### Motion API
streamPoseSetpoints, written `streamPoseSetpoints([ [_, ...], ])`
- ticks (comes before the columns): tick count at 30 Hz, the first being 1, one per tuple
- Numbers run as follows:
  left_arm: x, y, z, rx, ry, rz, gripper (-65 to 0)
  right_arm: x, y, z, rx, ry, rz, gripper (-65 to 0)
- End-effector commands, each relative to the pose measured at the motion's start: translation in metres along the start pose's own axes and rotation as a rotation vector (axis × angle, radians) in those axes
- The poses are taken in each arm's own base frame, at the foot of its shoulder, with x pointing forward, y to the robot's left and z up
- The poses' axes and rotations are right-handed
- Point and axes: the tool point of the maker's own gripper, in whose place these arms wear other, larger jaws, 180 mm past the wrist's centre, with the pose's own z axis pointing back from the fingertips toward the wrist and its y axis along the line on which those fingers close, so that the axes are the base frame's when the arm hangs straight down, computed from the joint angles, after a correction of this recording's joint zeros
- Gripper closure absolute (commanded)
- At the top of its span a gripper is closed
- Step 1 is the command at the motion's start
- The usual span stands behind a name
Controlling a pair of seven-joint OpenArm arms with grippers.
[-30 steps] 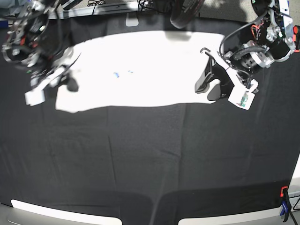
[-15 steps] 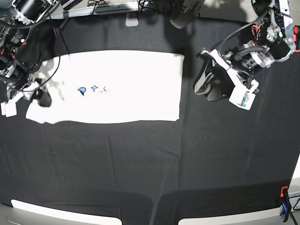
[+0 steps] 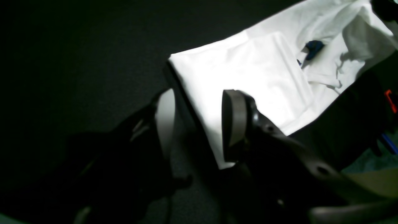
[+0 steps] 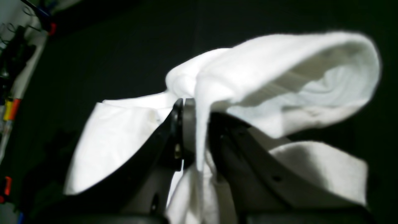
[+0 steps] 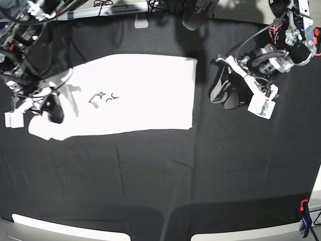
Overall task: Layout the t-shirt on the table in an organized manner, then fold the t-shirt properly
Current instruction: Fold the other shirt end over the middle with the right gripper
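Note:
The white t-shirt [image 5: 140, 90] lies spread on the black table [image 5: 160, 175], left of centre, with a small blue star of print [image 5: 101, 95] showing. At its left end my right gripper [image 5: 52, 110] holds a raised fold. In the right wrist view that gripper [image 4: 194, 107] is shut on the bunched white cloth [image 4: 279, 71]. My left gripper [image 5: 223, 95] hangs just off the shirt's right edge. In the left wrist view it [image 3: 197, 105] stands open and holds nothing, with the shirt [image 3: 248, 77] beyond its fingers.
A red and blue clamp [image 5: 304, 213] grips the table's front right corner. White panels [image 5: 65, 228] line the front edge. A white object [image 5: 141, 21] and cables lie along the far edge.
The shirt has been dragged to the left and lies flatter. My right gripper has shifted slightly with its left end. My left gripper, at the shirt's right edge earlier, now stands apart from it.

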Motion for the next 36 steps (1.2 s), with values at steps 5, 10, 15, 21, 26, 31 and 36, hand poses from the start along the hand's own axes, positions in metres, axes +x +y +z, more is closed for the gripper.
streamPoseSetpoints([
  [5,0.013,-0.003,0.002,-0.01,-0.048,-0.009,-23.2,0.01,0.025,-0.01,0.071,-0.057,0.001,0.0],
  [10,0.013,-0.003,0.002,-0.01,-0.047,-0.009,-23.3,-0.001,0.068,-0.034,0.197,-0.005,0.03,0.0],
  [15,0.012,-0.003,0.002,-0.01,-0.047,-0.009,-23.2,-0.014,0.121,-0.055,0.349,0.073,0.06,0.0],
  [21,0.012,-0.003,0.002,-0.01,-0.047,-0.009,-23.3,-0.039,0.18,-0.067,0.506,0.171,0.127,0.0],
  [26,0.012,-0.003,0.002,-0.01,-0.047,-0.009,-23.2,-0.056,0.199,-0.075,0.514,0.233,0.172,0.0],
  [31,0.013,-0.003,0.002,-0.01,-0.047,-0.009,-23.2,-0.055,0.221,-0.08,0.544,0.209,0.121,0.0],
  [36,0.012,-0.003,0.002,-0.01,-0.046,-0.009,-23.2,-0.051,0.245,-0.082,0.587,0.173,0.062,-22.8],
])
